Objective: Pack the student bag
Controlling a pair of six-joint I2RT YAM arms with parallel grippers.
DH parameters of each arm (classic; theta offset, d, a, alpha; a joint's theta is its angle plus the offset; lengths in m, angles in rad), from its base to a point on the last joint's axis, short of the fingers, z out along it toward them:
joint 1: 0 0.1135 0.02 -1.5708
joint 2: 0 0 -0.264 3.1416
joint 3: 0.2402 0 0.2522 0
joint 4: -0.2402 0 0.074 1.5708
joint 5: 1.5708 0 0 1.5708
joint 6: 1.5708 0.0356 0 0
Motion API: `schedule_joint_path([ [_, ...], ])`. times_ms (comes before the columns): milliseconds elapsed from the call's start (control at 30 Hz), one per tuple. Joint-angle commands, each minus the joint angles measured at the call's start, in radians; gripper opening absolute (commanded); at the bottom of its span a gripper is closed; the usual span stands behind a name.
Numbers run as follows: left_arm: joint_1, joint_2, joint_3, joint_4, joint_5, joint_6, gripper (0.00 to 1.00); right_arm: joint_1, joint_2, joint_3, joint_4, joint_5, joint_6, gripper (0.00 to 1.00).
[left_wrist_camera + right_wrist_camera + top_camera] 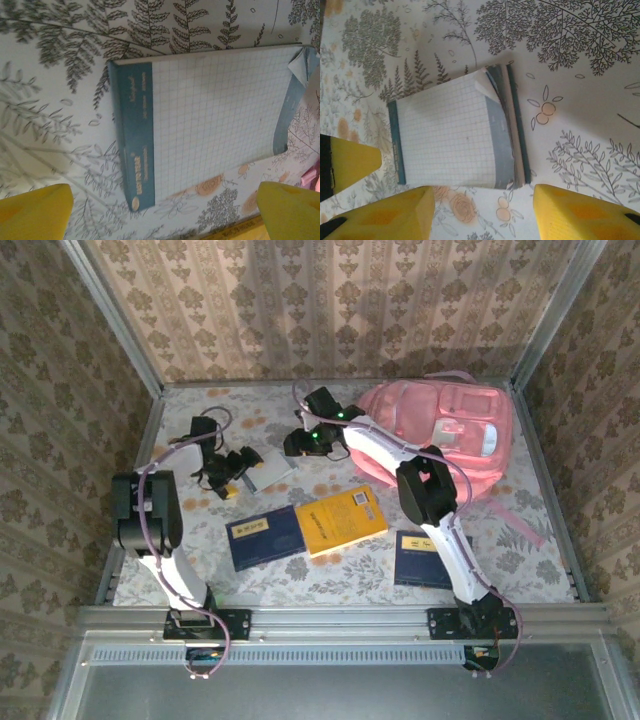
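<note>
Left pincer (162,215): spread wide just above the notepad, with its yellow fingertips (35,212) well apart. It grips nothing.
Notepad (270,468): squared paper with a teal strip along the bound edge. It lies flat on the tabletop (520,560) between the two pincers, and one corner of the top sheet curls up.
Blue book (265,537): flat at the near middle, left of the yellow book.
Yellow book (340,520): flat and tilted, its edge meeting the blue book.
Right pincer (482,212): partly open over the notepad from the far side, with nothing between its fingers.
Second blue book (425,558): near the right arm's base and partly hidden under that arm.
Bag (440,430): at the far right of the tabletop, lying flat and well apart from the notepad. It is the biggest thing there, made of pink fabric with rounded corners. A pale patch sits on what seems to be its front pocket, though the overhead view is too coarse to be sure. A pink strap (520,522) trails toward the near edge.
</note>
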Motion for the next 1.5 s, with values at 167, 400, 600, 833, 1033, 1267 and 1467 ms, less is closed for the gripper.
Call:
schedule_joint_path([
  [167, 0.0, 0.055, 0.014, 0.07, 0.044, -0.038, 0.96, 0.001, 0.142, 0.185, -0.148, -0.027, 0.038, 0.56],
  [400, -0.002, 0.087, 0.038, 0.077, 0.056, -0.041, 0.95, 0.012, 0.245, 0.312, -0.216, -0.061, 0.047, 0.48],
  [600, -0.007, 0.097, 0.039, 0.111, 0.102, -0.039, 0.94, 0.035, 0.276, 0.323, -0.237, -0.105, 0.037, 0.34],
  [833, -0.005, 0.082, 0.033, 0.172, 0.185, -0.058, 0.93, 0.043, 0.289, 0.304, -0.26, -0.107, 0.031, 0.27],
  [1033, -0.005, 0.023, 0.037, 0.193, 0.245, -0.043, 0.89, 0.038, 0.262, 0.261, -0.245, -0.1, 0.026, 0.26],
  [1267, -0.003, 0.011, 0.031, 0.257, 0.285, -0.051, 0.6, 0.031, 0.246, 0.227, -0.211, -0.126, 0.045, 0.22],
  [1467, -0.003, 0.033, 0.025, 0.32, 0.324, -0.077, 0.45, 0.031, 0.222, 0.191, -0.193, -0.131, 0.045, 0.21],
])
